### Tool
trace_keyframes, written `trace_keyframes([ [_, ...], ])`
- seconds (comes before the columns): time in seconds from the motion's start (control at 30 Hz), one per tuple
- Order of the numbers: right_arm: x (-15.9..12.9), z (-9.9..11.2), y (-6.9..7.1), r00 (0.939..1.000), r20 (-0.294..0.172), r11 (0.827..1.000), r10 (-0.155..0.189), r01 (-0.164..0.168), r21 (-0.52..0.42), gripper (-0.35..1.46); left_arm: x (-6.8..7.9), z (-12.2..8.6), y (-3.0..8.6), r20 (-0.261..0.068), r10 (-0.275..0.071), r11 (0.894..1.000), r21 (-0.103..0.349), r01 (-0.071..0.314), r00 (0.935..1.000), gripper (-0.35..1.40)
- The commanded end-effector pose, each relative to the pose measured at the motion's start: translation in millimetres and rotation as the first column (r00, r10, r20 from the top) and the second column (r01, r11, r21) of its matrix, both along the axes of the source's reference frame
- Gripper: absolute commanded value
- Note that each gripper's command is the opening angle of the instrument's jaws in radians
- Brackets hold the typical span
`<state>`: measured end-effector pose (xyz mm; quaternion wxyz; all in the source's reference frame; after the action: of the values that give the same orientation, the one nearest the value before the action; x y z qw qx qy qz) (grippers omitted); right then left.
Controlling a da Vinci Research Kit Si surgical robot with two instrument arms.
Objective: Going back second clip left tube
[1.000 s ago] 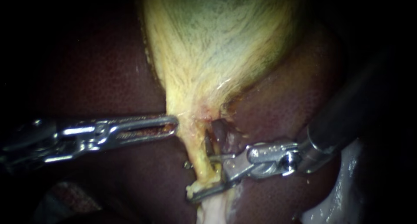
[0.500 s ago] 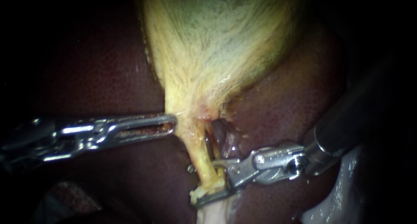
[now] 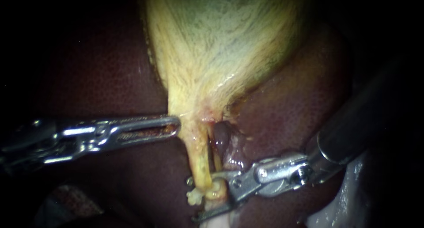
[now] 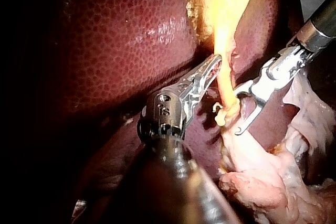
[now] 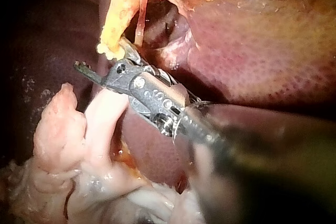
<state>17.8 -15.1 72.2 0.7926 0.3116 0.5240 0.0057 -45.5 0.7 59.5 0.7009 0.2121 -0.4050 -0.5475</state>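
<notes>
The yellow gallbladder (image 3: 221, 47) narrows to a neck. From it the left tube (image 3: 198, 159) runs down, with a thinner reddish tube (image 3: 216, 155) beside it. My left instrument (image 3: 176, 125) is shut on the edge of the neck (image 4: 216, 62). My right instrument (image 3: 206, 198) has its jaws open. The lumpy lower end of the left tube (image 4: 227, 113) lies between them (image 5: 102, 59). The tip of the upper jaw shows at the tube's left side.
Dark red liver (image 3: 101, 77) surrounds the gallbladder on both sides (image 3: 291, 117). Pale loose tissue (image 4: 262, 177) lies below the tubes, under the right instrument's jaws (image 5: 79, 145). The right shaft (image 3: 353, 122) crosses the lower right.
My right instrument's open jaws have slid down the left tube toward its lower end, and the tube's end has bunched up. The left instrument has held still.
</notes>
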Motion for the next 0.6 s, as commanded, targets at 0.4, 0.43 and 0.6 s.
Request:
trace_keyframes([
  [0.4,-5.2,3.2,4.1,0.9984,0.021,0.999,0.052,-0.052,-0.013,0.6,0.1,-0.2,-0.2,0.0,0.0,1.0,-0.001,0.0,1.0,-0.35],
  [0.43,-5.5,3.1,4.2,0.9983,0.021,0.998,0.055,-0.054,-0.013,0.6,0.1,-0.2,-0.2,0.0,0.0,1.0,-0.001,0.0,1.0,-0.35],
  [0.6,-7.4,1.2,4.9,0.9977,0.023,0.998,0.064,-0.064,-0.01,0.6,0.2,-0.2,-0.2,0.0,0.0,1.0,-0.001,0.0,1.0,-0.35],
])
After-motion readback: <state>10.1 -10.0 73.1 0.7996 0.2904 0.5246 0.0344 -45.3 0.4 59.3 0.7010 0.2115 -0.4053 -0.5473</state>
